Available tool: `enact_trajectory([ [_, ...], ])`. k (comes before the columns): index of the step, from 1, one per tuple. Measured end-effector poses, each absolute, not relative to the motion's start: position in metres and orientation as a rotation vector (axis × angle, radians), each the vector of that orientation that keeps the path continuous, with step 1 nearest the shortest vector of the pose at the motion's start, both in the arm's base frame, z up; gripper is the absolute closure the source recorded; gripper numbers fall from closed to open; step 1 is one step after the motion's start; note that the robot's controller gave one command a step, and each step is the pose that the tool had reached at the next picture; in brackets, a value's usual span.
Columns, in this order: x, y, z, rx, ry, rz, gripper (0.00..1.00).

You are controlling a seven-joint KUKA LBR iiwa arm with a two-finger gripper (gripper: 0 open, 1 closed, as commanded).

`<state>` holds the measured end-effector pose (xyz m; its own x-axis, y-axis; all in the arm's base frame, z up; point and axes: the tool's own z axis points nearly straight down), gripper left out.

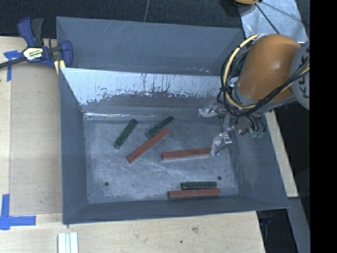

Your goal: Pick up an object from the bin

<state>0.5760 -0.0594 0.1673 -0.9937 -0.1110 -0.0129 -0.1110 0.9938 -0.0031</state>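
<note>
Reddish-brown flat stick (184, 154), long and thin, lies on the bin (73, 167) floor, running left from the gripper (220, 144), its near end just beside it. Can't tell if the gripper is spread or clenched. Farther left: angled brown stick (148, 145), dark green sticks (125, 133).

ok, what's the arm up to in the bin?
The arm's hand is low in the grey bin, at the right end of a red-brown stick lying flat mid-floor; the stick is not lifted. Left of it lie a slanted red-brown stick and two dark green sticks. A green stick and another red-brown one sit by the front wall.
</note>
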Motion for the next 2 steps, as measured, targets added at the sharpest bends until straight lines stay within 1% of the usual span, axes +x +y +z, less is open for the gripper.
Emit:
enact_trajectory([
  [1,0.54,-0.06,0.135,-0.36,3.124,0.002,0.0],
  [2,0.596,-0.071,0.077,-0.701,3.04,-0.006,1.0],
])
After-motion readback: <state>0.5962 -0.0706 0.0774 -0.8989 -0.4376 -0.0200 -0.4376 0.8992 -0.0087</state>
